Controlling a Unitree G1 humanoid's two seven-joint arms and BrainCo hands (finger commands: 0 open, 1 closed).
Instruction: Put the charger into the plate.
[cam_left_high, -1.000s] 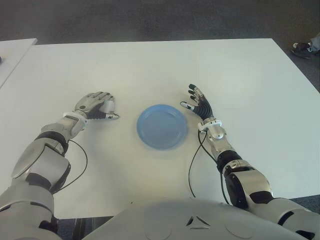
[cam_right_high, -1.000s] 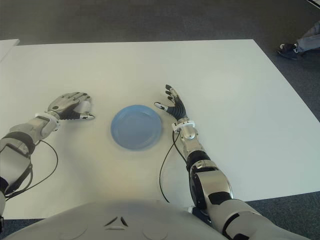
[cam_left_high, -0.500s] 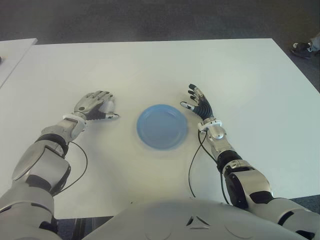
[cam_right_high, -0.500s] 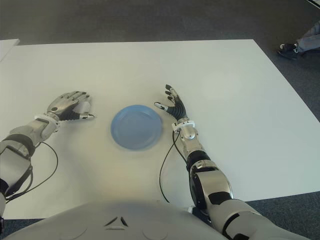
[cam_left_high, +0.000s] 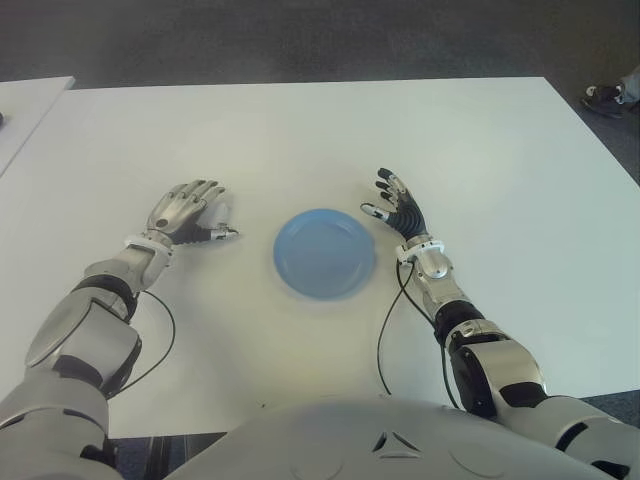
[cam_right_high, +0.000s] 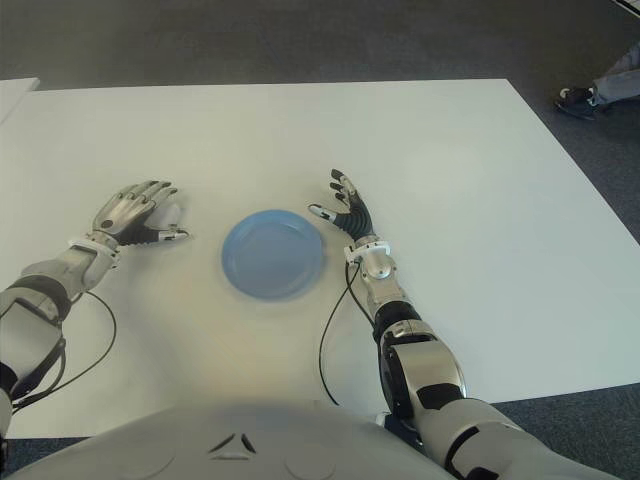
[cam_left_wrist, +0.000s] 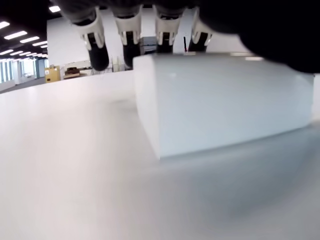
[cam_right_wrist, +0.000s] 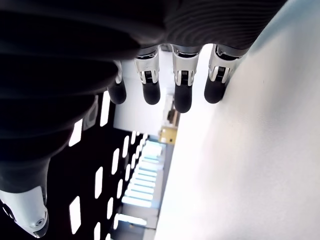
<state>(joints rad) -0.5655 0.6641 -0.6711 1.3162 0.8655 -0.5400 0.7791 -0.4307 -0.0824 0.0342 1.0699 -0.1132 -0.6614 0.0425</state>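
White table (cam_left_high: 300, 130) carries blue plate (cam_left_high: 324, 252) between both hands. Left hand (cam_left_high: 188, 212) arches over white charger (cam_left_wrist: 220, 100), fingers loosely around it, block resting on table; right hand (cam_left_high: 398, 212) beside plate, fingers spread, empty

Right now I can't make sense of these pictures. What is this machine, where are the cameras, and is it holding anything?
It is a human-shaped robot with two arms and fingered hands. The two wide pictures come from cameras in its head, looking down at a white table. The two close-ups come from cameras on its wrists. A blue plate lies empty in the middle. The right hand shows beside the plate's right, fingers spread, holding nothing. The left hand is to the plate's left. Its wrist camera shows a white block, the charger, lying on the table under the outstretched fingers, not gripped yet.
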